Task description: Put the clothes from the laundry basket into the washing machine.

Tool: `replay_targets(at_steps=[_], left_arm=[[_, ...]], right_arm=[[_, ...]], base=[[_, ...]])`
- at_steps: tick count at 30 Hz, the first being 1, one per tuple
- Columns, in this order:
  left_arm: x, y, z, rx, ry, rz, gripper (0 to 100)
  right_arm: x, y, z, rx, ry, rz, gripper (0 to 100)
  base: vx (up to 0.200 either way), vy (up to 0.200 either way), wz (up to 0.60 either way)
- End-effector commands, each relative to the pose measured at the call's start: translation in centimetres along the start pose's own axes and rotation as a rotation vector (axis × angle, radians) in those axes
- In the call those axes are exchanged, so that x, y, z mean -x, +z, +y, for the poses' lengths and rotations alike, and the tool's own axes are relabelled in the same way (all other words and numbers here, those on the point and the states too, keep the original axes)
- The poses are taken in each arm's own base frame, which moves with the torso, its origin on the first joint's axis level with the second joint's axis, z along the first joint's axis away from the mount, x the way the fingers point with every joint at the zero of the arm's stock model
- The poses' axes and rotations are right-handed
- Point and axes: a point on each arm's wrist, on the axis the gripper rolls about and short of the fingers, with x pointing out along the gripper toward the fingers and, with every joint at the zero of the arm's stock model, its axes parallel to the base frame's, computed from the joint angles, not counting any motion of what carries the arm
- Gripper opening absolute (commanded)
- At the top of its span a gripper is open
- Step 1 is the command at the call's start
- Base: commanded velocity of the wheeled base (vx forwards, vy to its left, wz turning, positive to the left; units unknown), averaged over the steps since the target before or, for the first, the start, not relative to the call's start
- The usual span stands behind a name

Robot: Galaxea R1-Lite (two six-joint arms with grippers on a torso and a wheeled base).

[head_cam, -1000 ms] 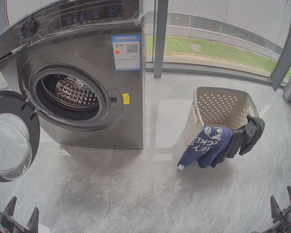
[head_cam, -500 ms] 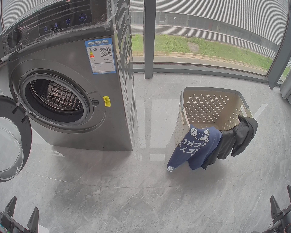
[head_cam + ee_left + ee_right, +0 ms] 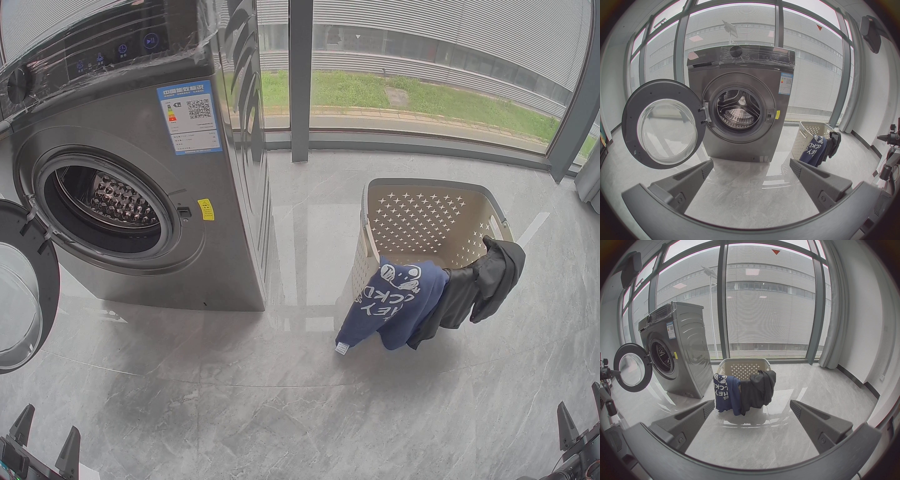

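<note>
Hanging low at the near left, left gripper (image 3: 48, 431) has its jaws spread wide with nothing between them. Just beyond it, the round door (image 3: 25, 287) is swung fully open to the left on its hinge, glass bowl facing out. Washer (image 3: 231, 187) stands on the grey floor (image 3: 250, 406), grey body, clear film over the top control panel. Its port is open and the steel drum (image 3: 119, 200) shows inside. No cloth can be seen in the drum. Blue-edged label (image 3: 189, 117) is stuck on the upper right of the front, with a small yellow sticker (image 3: 205, 209) below it, beside the latch. Window post (image 3: 300, 81) rises behind the washer's right side.

Basket (image 3: 425, 184) sits on the floor to the right of the washer, well apart from it, beige with star-shaped holes. Blue shirt (image 3: 394, 303) with white print hangs over the basket's near rim and down its outer wall. Cannot tell if the hem touches the floor. Black jacket (image 3: 487, 281) is draped over the near right corner, touching the shirt, and hangs partly outside. Both clothes are on the basket, none in the washer.

Right gripper (image 3: 750, 404) is low at the near right, jaws spread apart and holding nothing, well short of the basket.
</note>
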Motion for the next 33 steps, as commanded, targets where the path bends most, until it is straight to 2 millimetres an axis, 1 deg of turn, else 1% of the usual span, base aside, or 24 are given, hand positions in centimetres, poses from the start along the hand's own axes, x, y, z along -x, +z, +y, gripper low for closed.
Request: replay_targets(at_steps=[1, 7, 31, 33], left_arm=[[0.01, -0.49, 0.03, 0.000, 0.000, -0.002, 100], [0.01, -0.49, 0.03, 0.000, 0.000, -0.002, 100], [0.01, -0.49, 0.03, 0.000, 0.000, -0.002, 100], [0.01, -0.49, 0.03, 0.000, 0.000, -0.002, 100]], right_arm=[[-0.01, -0.53, 0.00, 0.000, 0.000, 0.003, 100], [-0.01, -0.51, 0.00, 0.000, 0.000, 0.001, 100], [-0.01, -0.53, 0.00, 0.000, 0.000, 0.003, 100], [-0.01, -0.53, 0.00, 0.000, 0.000, 0.003, 100]], base=[[0.000, 0.000, 0.00], [0.000, 0.000, 0.00], [0.000, -0.200, 0.00], [0.000, 0.000, 0.00]])
